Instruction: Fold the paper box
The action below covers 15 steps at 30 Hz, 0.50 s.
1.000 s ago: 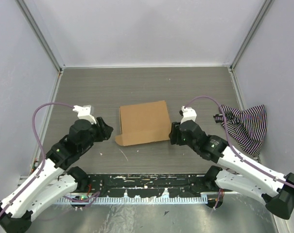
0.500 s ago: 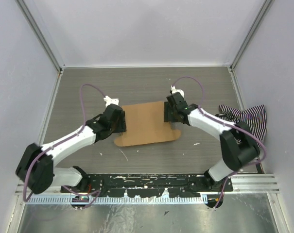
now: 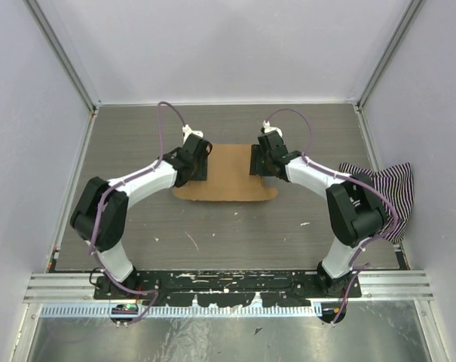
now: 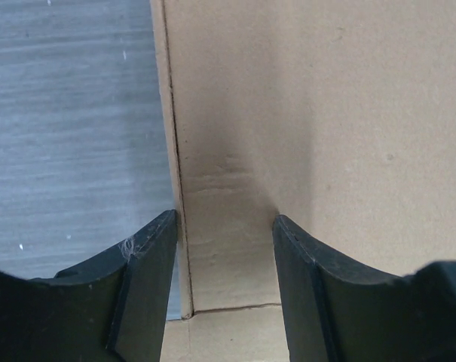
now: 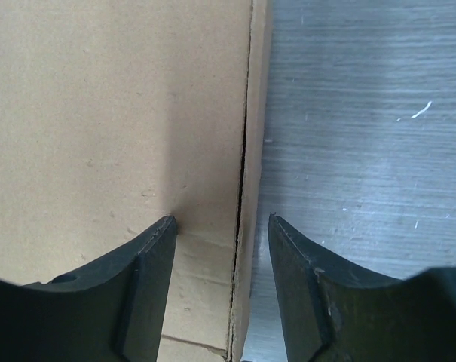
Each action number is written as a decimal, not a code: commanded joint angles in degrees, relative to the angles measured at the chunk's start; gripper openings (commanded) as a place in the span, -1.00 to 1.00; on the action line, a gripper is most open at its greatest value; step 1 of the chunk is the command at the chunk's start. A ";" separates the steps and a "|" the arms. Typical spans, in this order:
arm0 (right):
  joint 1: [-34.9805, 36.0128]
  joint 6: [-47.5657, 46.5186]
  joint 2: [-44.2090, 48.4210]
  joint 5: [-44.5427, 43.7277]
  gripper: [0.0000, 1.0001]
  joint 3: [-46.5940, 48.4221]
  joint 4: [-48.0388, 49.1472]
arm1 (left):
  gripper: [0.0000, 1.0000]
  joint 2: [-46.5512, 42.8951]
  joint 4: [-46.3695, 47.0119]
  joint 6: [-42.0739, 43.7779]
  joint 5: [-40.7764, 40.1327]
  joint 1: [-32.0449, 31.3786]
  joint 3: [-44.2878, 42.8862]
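The paper box is a flat brown cardboard sheet lying mid-table. My left gripper sits over its left edge, jaws open and astride the edge strip; the cardboard and its crease fill the left wrist view, with the gripper straddling the strip. My right gripper sits over the sheet's right edge, jaws open and astride that edge, one finger over cardboard, the other over table. In the right wrist view the gripper holds nothing.
A black-and-white striped cloth lies crumpled at the table's right edge by the wall. Grey walls enclose the table on three sides. The grey wood-grain tabletop shows in front of the sheet.
Both arms have stretched forward from near their bases to the sheet's left and right edges. The sheet has slid farther from me and now lies squarer.
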<state>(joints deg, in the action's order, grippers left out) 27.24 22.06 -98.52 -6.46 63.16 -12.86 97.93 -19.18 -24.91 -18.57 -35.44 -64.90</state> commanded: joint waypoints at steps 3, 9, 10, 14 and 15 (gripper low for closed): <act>-1.28 1.15 -2.52 1.42 0.20 4.22 -3.45 | 0.22 4.59 -2.75 2.81 4.71 1.61 -10.14; -3.23 0.70 2.49 -3.21 0.39 6.79 -6.58 | 0.71 -0.74 -9.08 1.53 -0.78 3.33 -11.27; -3.20 0.48 4.38 -4.13 0.42 6.86 -7.31 | 0.83 -2.47 -9.23 1.08 -1.99 3.36 -10.14; -3.25 0.04 10.94 -1.24 0.80 2.26 -8.16 | 0.91 -10.72 -4.06 1.06 1.48 3.36 -0.69; -3.24 0.00 12.63 0.76 0.84 -0.02 -7.22 | 0.91 -13.32 -2.25 1.02 2.83 3.35 2.21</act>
<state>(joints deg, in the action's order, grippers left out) 24.25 22.61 -95.55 -8.05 66.59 -20.36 93.56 -25.10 -23.40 -18.02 -32.36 -70.57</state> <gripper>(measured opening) 0.874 0.952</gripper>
